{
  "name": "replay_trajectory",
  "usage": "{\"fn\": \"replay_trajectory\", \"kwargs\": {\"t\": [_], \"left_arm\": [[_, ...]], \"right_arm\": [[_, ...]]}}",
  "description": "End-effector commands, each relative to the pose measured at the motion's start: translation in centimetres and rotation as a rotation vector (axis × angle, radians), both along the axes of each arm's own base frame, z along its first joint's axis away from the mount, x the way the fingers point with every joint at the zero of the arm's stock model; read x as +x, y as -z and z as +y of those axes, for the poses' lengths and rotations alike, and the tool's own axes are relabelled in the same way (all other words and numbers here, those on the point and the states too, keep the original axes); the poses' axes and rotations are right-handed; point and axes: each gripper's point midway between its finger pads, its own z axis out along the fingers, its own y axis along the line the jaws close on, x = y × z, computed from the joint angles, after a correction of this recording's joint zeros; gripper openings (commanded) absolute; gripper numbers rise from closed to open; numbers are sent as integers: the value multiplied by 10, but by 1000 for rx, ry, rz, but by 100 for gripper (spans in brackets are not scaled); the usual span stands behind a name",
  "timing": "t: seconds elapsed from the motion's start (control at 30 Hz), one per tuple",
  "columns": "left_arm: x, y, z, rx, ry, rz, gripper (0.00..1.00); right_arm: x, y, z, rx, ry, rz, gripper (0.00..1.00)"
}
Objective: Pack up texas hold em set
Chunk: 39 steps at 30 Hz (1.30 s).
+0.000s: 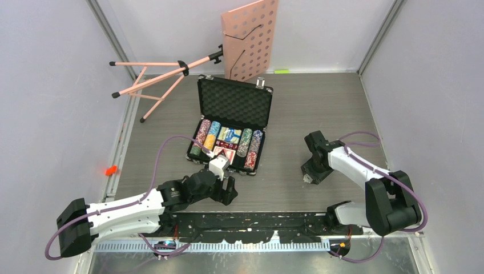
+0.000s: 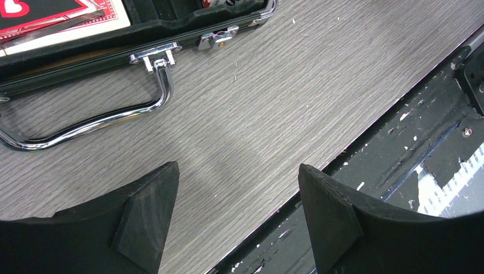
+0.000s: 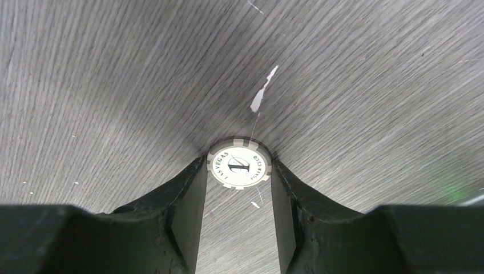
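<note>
Right claw (image 3: 238, 171) pinches a white poker chip (image 3: 238, 163) between its very tips, the round disc lying flat, printed face up.

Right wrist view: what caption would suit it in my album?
Right gripper pinching a white poker chip over the grey table.

A pink perforated music stand panel (image 1: 250, 40) is seen standing at the far edge of the grey wood-grain table (image 1: 319, 114), with its pink tripod (image 1: 151, 80) laid on its side to the left. A small red object (image 1: 111, 170) is seen by the left rim and a small green one (image 1: 281, 71) at the back. A white fleck (image 3: 263, 90) is seen on the table.
</note>
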Motion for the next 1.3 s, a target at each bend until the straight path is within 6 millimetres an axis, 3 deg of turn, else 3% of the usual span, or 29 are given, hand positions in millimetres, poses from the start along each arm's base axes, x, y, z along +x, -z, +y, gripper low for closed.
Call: {"fn": "replay_trajectory", "kwargs": {"t": [0.0,0.13,0.27,0.53,0.7,0.8,0.97,1.27], "left_arm": [[8,-16,-4,-33,-8,-42,79],[9,-19,-8,-48,-5,-48,79],[11,-26,-25,-101,12,-38,80],[23,-72,-92,-456,-10,23,80],[38,-100,-129,-598,-34,57,80],[44,-106,-145,-670,-53,95,79],[52,-101,-160,-699,-95,153,72],[58,-91,-168,-757,-134,235,57]], "right_arm": [[4,0,6,30,8,-8,37],[9,-22,10,53,4,-45,37],[7,-39,15,98,8,-81,37],[9,-66,42,235,8,-145,35],[12,-87,71,339,-23,-184,35],[13,-99,90,398,-42,-210,35],[16,-116,110,449,-64,-255,34],[17,-124,127,506,-73,-283,33]]}}
